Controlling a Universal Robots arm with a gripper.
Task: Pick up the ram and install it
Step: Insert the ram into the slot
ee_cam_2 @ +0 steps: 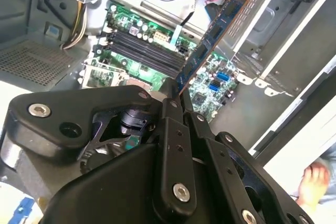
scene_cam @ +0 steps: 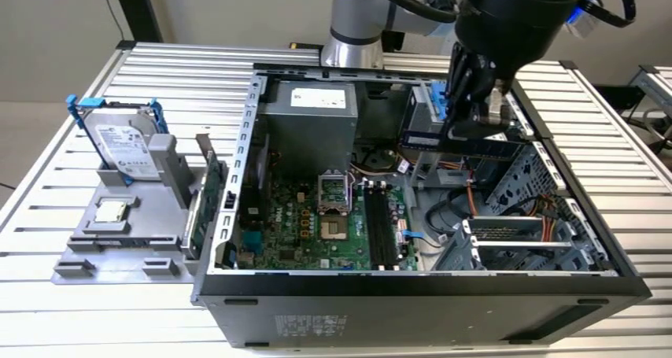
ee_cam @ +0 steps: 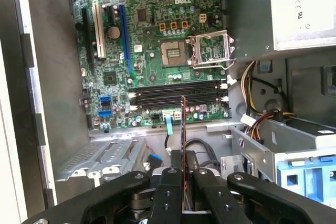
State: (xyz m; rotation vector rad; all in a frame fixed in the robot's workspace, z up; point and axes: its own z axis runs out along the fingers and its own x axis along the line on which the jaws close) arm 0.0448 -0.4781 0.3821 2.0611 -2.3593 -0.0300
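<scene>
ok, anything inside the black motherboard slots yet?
All four slots look empty in the first wrist view. The ram is held in the end effector, clear of them; its edge hides a thin strip of the slots.

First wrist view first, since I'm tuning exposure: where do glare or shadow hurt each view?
First wrist view: the grey power supply box glares white; the green motherboard evenly lit. Second wrist view: the black gripper, holding the blue ram stick, looks dark. Exterior view: the table slats glare white; parts of the case's inside lie in shadow.
</scene>
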